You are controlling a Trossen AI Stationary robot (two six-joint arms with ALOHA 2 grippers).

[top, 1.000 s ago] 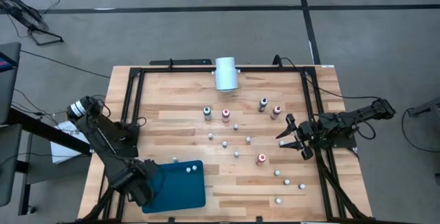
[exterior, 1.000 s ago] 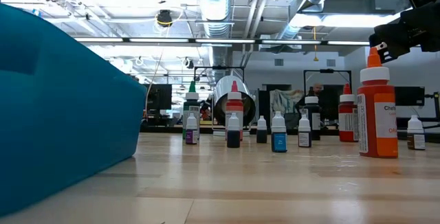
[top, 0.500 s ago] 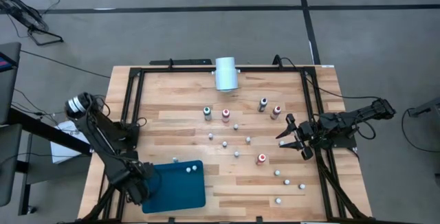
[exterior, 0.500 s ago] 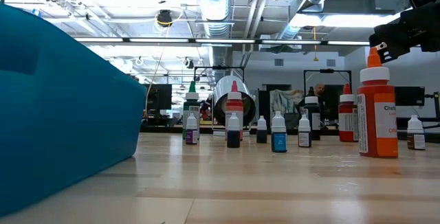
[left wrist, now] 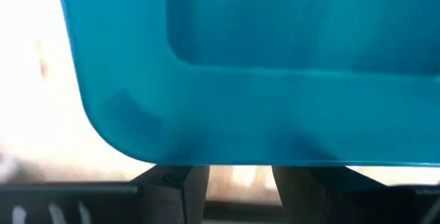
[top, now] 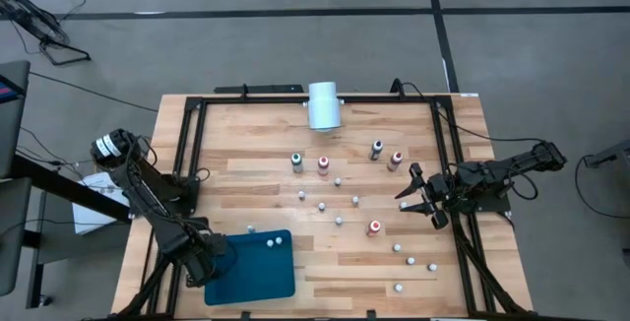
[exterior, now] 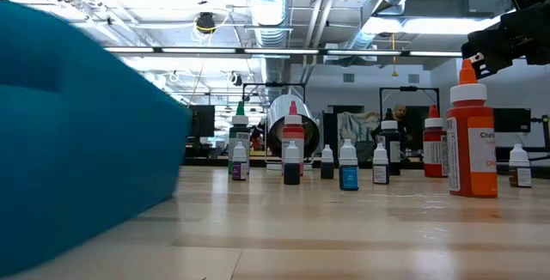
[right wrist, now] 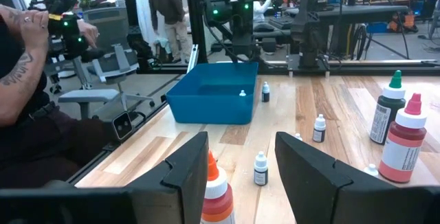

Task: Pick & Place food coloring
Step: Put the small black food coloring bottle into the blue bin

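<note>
Several small white-capped food coloring bottles (top: 339, 221) stand upright across the middle and right of the wooden table, with taller ones (top: 323, 163) behind them. Two small ones (top: 268, 245) stand inside the teal tray (top: 258, 277) at the near left. My left gripper (top: 205, 262) points down at the tray's left edge, and wood shows between its fingers (left wrist: 185, 189). My right gripper (top: 406, 193) waits level and open at the right rail with nothing between its fingers. An orange-capped bottle (right wrist: 214, 196) stands on the table below it. My left gripper comes from above, pointing down, at the tray's left rim (left wrist: 227, 152) near a rounded corner. Both fingers stand side by side along that rim, not across it. The rim covers their tips, so I cannot tell whether they touch it.
A large white cylinder (top: 324, 104) lies at the far edge. Black frame rails (top: 192, 163) run round the table. In the right wrist view a seated person's arm (right wrist: 20, 73) is beyond the table's left side, and another person (right wrist: 161, 11) stands farther back.
My left gripper has sunk straight down at the tray's left edge, its arm folding lower. In the low view the tray has blurred and its end has shifted slightly toward the table's right. The bottles have kept still.
</note>
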